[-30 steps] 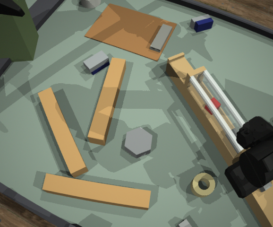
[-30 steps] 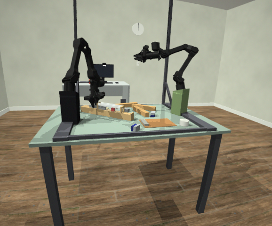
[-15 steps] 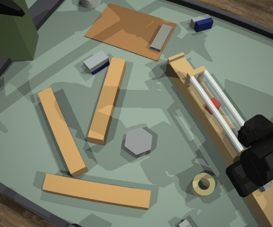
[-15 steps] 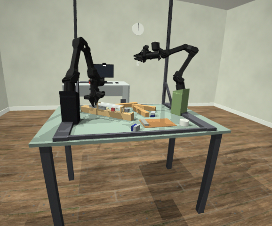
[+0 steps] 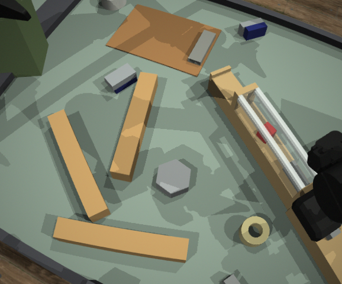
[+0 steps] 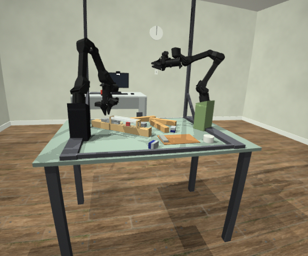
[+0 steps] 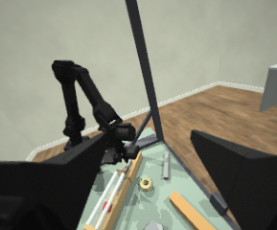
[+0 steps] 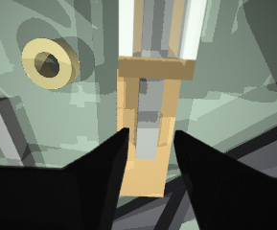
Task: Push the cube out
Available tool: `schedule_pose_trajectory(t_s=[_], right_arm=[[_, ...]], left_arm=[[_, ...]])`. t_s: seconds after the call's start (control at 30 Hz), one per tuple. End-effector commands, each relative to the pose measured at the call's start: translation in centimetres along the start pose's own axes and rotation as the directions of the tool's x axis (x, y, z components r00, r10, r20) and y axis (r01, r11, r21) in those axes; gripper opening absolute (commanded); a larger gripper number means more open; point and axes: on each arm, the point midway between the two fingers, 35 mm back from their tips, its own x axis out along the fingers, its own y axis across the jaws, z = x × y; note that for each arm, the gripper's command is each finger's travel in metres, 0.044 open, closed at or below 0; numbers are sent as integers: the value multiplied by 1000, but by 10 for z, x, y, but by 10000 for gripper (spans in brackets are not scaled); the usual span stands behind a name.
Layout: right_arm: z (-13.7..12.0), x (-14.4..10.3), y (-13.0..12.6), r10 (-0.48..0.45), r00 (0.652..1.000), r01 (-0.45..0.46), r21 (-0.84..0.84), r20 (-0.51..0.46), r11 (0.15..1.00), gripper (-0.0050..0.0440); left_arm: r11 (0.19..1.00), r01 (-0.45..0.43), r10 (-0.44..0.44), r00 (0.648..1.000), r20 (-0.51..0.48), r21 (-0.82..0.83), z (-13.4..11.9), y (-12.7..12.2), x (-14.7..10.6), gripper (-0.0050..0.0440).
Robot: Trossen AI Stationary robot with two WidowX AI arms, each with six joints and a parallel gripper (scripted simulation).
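While the right gripper points down over the ledge opposite the lipped end, its fingers stand partly open with nothing between them. Below, a grey bar lies lengthwise in the wooden channel, one end out on that ledge, the rest running in under the roof. White rails edge the roof. Red cube sits inside, under the roof, nearer the end with the short ledge and raised lip; not out, not lifted. Yellow ring near the channel's bar end; grey hexagonal block farther off. Three wooden beams beyond it. Orange sheet near the lipped end, a flat grey piece along one edge. Two blue-and-grey blocks: one either side of the sheet. Left gripper well above the table, fingers wide apart, holding nothing.
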Motion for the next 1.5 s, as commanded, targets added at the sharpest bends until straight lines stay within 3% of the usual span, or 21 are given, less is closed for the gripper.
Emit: schedule_pose_trajectory(t_s=[0.0, 0.47, 0.5, 1.07, 1.47], right_arm=[[-1, -31, 8, 35, 999, -35, -8, 0, 999, 157], [-1, -19, 5, 33, 999, -33, -7, 0, 999, 157], [0, -19, 6, 33, 999, -33, -7, 0, 999, 0], [0, -19, 6, 33, 999, -33, -7, 0, 999, 0], [-39, -10, 8, -18, 987, 17, 10, 159, 1000, 0]], left_arm=[[1000, -1, 1, 1000, 18, 3, 7, 0, -1, 400], [1000, -1, 1, 1000, 18, 3, 7, 0, -1, 400], [1000, -1, 1, 1000, 18, 3, 7, 0, -1, 400], [1000, -1, 1, 1000, 18, 3, 7, 0, -1, 400], [1000, -1, 1, 1000, 18, 3, 7, 0, -1, 400]])
